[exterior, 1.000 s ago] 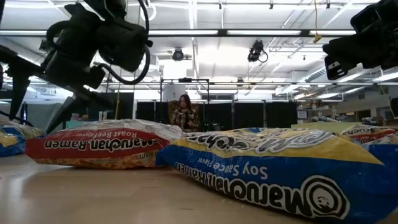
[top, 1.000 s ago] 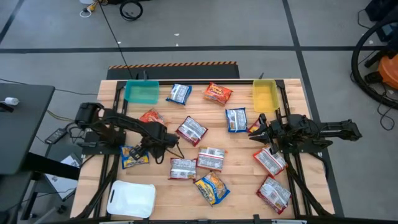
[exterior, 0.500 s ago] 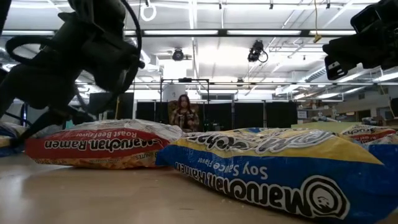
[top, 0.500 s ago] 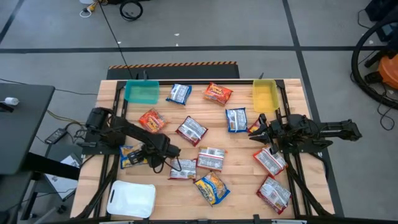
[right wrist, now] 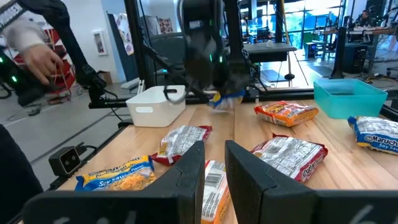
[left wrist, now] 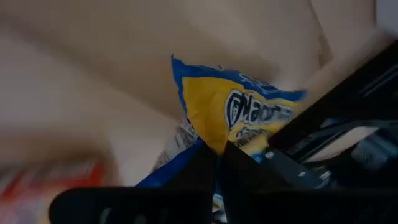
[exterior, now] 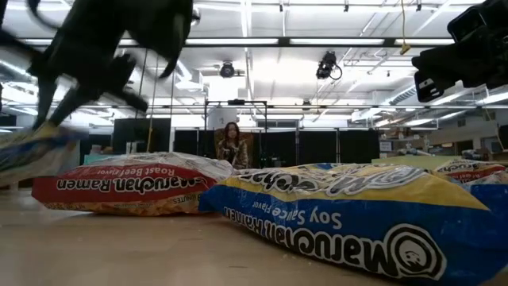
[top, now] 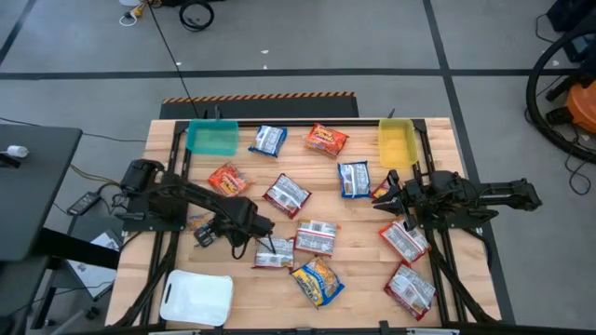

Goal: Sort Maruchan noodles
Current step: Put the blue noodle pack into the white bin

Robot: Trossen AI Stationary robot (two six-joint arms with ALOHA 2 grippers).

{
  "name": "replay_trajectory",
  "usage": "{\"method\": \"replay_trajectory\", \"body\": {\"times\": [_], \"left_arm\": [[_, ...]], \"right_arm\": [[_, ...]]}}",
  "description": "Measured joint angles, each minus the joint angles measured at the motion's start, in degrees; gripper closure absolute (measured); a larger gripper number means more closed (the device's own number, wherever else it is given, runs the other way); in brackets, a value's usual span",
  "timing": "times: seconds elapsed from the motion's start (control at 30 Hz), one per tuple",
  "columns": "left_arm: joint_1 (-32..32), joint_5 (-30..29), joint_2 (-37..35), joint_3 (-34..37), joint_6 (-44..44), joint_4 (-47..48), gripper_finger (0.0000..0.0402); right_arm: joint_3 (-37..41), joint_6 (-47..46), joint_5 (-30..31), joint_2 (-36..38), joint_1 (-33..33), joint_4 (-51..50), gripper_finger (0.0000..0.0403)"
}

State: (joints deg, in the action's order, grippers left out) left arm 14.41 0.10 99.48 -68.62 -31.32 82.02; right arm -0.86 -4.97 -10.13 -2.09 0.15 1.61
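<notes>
Lifting: the left end effector point(left wrist: 214, 163) has its fingers pinched tight on the corner of a blue-and-yellow noodle packet point(left wrist: 242, 115), at the left side of the wooden worktop point(top: 358, 279).
Risk: judging by that narrow corner pinch, the crinkly wrapper could slide out as the arm swings toward a tray; the packet hangs and tilts below the fingers, so a fast move might shake it free.
Second risk: the red-and-white packet point(top: 274, 251) lies just beside the left arm's wrist, and a low sweep could drag it along.
Left end effector: clenched, grasping the blue-and-yellow noodle packet, which in the low view looks clear of the worktop.
Right end effector point(right wrist: 214, 163): waits over the right side of the worktop; fingers part way apart, nothing between them.
Other packets: orange, blue and red-and-white ones lie scattered across the middle and right of the worktop.
Trays: the teal tray point(top: 212, 139) and the yellow tray point(top: 396, 143) sit at the far edge, the white tray point(top: 196, 297) at the near left corner; none visibly holds a packet.
</notes>
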Motion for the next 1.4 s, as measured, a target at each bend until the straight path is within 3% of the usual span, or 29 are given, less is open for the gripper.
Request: {"method": "replay_trajectory", "body": {"times": [0.13,0.23,0.4,0.6,0.83,0.97,1.4], "left_arm": [[-0.73,-4.40,-4.63,-5.89,16.17,4.83,0.0387],[-1.90,-4.10,-9.11,-9.16,36.51,7.77,0.0387],[1.13,1.80,-18.52,-9.88,75.84,7.77,0.0387],[13.91,3.96,-25.19,-9.88,114.60,6.85,0.0387],[32.46,4.60,-23.71,-9.88,149.05,3.88,0.0387],[38.04,9.94,-20.53,-9.86,157.59,2.89,0.0387],[37.29,27.63,-10.14,-9.84,161.02,0.42,0.0386]], "right_arm": [[0.02,0.01,-0.01,0.01,0.00,-0.01,0.0334],[0.01,0.00,-0.02,0.00,0.00,-0.01,0.0334],[0.00,0.00,-0.01,-0.01,0.01,0.01,0.0334],[0.00,0.01,-0.02,-0.01,0.01,0.01,0.0334],[0.00,0.01,-0.01,0.00,0.01,0.02,0.0334],[0.01,0.02,0.42,-0.01,0.00,0.74,0.0334],[0.00,-1.77,3.52,-0.01,-0.01,7.22,0.0334]]}}
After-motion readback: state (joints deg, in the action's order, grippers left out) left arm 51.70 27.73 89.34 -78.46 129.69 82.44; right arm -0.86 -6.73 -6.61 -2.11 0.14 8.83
